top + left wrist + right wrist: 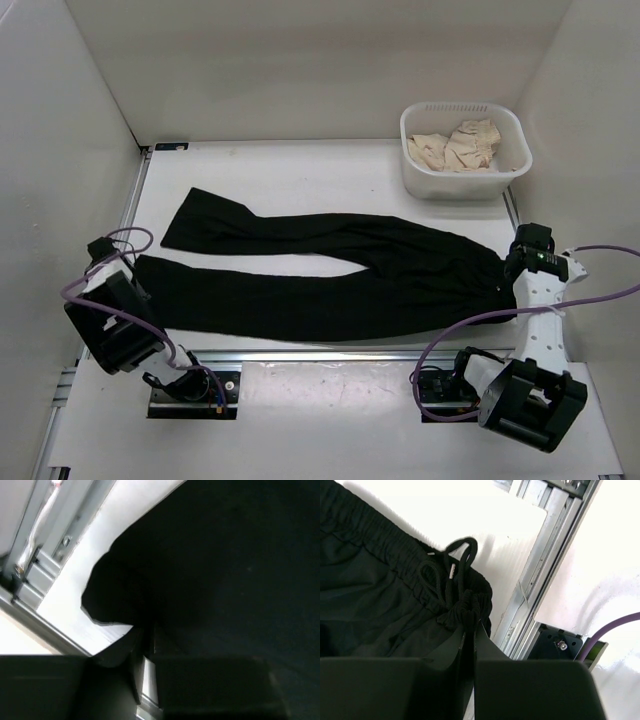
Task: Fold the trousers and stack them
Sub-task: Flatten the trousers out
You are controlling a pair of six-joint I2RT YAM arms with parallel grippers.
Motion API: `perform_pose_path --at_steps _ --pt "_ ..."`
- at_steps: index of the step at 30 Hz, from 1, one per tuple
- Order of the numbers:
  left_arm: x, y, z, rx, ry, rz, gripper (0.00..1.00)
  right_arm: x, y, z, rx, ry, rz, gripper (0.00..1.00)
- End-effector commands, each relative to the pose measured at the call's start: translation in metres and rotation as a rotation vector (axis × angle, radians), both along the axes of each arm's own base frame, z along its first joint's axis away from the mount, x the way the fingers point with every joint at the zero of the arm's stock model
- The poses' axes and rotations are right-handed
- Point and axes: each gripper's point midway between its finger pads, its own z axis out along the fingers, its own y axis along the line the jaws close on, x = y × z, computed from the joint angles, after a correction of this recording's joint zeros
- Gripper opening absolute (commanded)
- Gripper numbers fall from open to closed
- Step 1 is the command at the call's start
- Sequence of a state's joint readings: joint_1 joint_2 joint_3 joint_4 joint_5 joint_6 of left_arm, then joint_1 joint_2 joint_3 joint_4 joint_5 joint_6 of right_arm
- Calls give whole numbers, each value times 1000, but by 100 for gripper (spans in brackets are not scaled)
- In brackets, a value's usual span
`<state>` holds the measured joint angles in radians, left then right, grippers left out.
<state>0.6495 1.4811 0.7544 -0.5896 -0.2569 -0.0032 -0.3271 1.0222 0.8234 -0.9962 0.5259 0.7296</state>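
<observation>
Trousers (pixel 330 285): right fingers (pixel 492 652) clench the waistband (pixel 380 545) near the basket (pixel 418 170) (left fingers (pixel 117 652), cannot tell); a loose cuff (pixel 102 600) could slip mid-fold.

— Where do the trousers (pixel 330 280) lie?
— Across the desk (pixel 300 170), waistband right, leg ends left, one leg nearer, the other farther.
— And the basket (pixel 455 185)?
— Far right corner, behind the waistband, with a cloth (pixel 460 145) in it.

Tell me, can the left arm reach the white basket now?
Probably not: the left gripper sits at the trousers, near left, and the basket stands in the far right corner.
</observation>
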Motion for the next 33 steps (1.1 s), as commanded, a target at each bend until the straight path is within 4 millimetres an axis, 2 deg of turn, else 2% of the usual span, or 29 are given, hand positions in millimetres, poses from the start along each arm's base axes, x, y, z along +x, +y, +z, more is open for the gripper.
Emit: perform_pose_path --at_steps 1,2,5,6,8,10,12,13,14,15,16,17,18,19,20,22,23,24,25,26,27,28,29,30,31,32,33 --pt "-20 -1 -17 17 43 29 16 1 -14 19 -73 -4 -11 0" --pt "-20 0 -15 23 35 30 14 1 -14 19 -73 -3 -11 0" --pt "-9 24 13 94 -53 76 14 1 -14 19 -73 -3 -11 0" --pt "-7 32 28 137 -88 92 14 0 -15 22 -84 -11 -14 0" --pt "-10 42 47 195 -114 124 14 -5 -15 23 -91 1 -18 0" --pt "-17 42 65 232 -142 140 14 -11 -16 22 -103 17 -23 0" --pt "-35 31 57 225 -92 150 14 -18 -15 18 -112 16 -35 0" --pt "-42 27 55 228 -79 154 14 -27 -15 9 -115 51 -61 1" --pt "-55 21 44 217 -26 161 15 -31 -15 7 -124 48 -77 9" --pt "-62 20 40 215 -7 173 22 -39 -15 4 -128 79 -92 24" --pt "-67 15 36 198 15 171 31 -42 -16 6 -141 65 -128 73" --pt "-73 15 36 201 35 184 44 -43 -18 10 -155 63 -144 87" --pt "-79 14 34 200 50 195 74 -48 -22 17 -184 72 -165 94" --pt "-75 18 37 205 44 196 77 -45 -25 23 -204 51 -180 99" --pt "-71 19 42 203 30 193 81 -40 -29 37 -226 19 -188 99" --pt "-35 33 72 202 -92 159 82 -25 -35 52 -245 -33 -170 99" --pt "-15 35 82 189 -127 121 82 -14 -34 56 -235 -27 -103 99" --pt "15 38 116 164 -221 70 82 0 -30 60 -213 -56 -45 98" --pt "33 33 130 125 -259 28 82 28 -28 71 -198 -148 22 96" --pt "50 26 144 81 -295 -18 82 47 -20 71 -156 -171 105 95" --pt "73 11 145 14 -297 -90 82 61 -12 73 -126 -187 183 94" --pt "95 -3 168 -39 -344 -157 82 77 -2 74 -76 -232 226 94" --pt "109 -14 170 -68 -340 -205 83 88 -1 75 -55 -229 236 92" --pt "131 -36 157 -113 -295 -288 83 96 0 76 -41 -237 245 90" --pt "149 -45 163 -115 -301 -333 85 107 1 76 -28 -251 255 89" --pt "160 -56 158 -132 -281 -371 85 119 3 71 12 -237 271 89" --pt "174 -65 139 -166 -232 -400 85 130 4 71 29 -248 266 85"
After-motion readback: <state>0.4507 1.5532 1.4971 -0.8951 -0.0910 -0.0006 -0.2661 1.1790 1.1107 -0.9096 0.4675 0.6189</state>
